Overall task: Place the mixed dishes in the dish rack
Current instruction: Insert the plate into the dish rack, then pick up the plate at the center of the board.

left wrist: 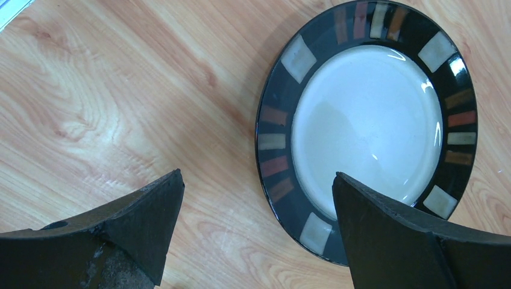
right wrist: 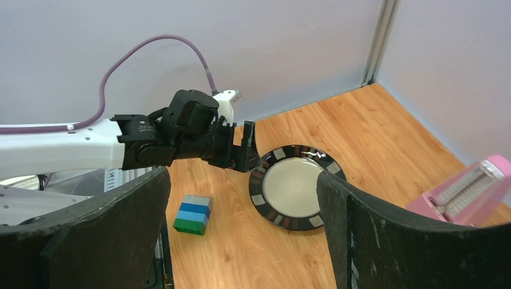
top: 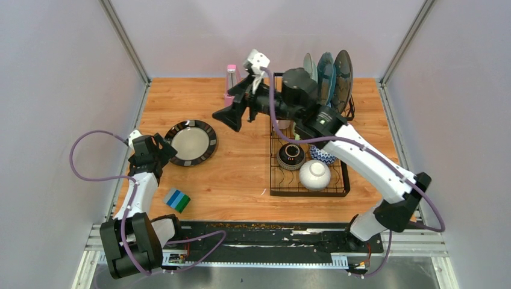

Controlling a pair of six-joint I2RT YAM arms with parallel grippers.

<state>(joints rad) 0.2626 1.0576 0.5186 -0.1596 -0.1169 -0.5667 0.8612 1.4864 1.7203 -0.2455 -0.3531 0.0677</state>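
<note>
Nearest the arm bases, one small rectangular block (top: pixel 177 200), striped blue and green, lies on the pale wood-grain table (top: pixel 241 180). Just beyond it the left gripper (left wrist: pixel 256 235) hangs empty, its two dark, rough-faced wedge fingers spread wide. One finger overlaps the rim of the single plate (left wrist: pixel 367 129) lying flat there, which is round and glossy, with a cream centre and a black rim set with coloured rectangles. To the right, the black wire dish rack (top: pixel 278 180) holds three round bowls on its flat grid: one white bowl (top: pixel 314 174), one dark brown bowl (top: pixel 291 155) and one blue-patterned bowl (top: pixel 323 156). Further on, the right gripper (right wrist: pixel 241 180) hovers left of the rack, fingers apart and holding nothing, near one pink pyramid-shaped metronome (top: pixel 231 78). At the rack's far end three plates (top: pixel 326 72) stand on edge.
</note>
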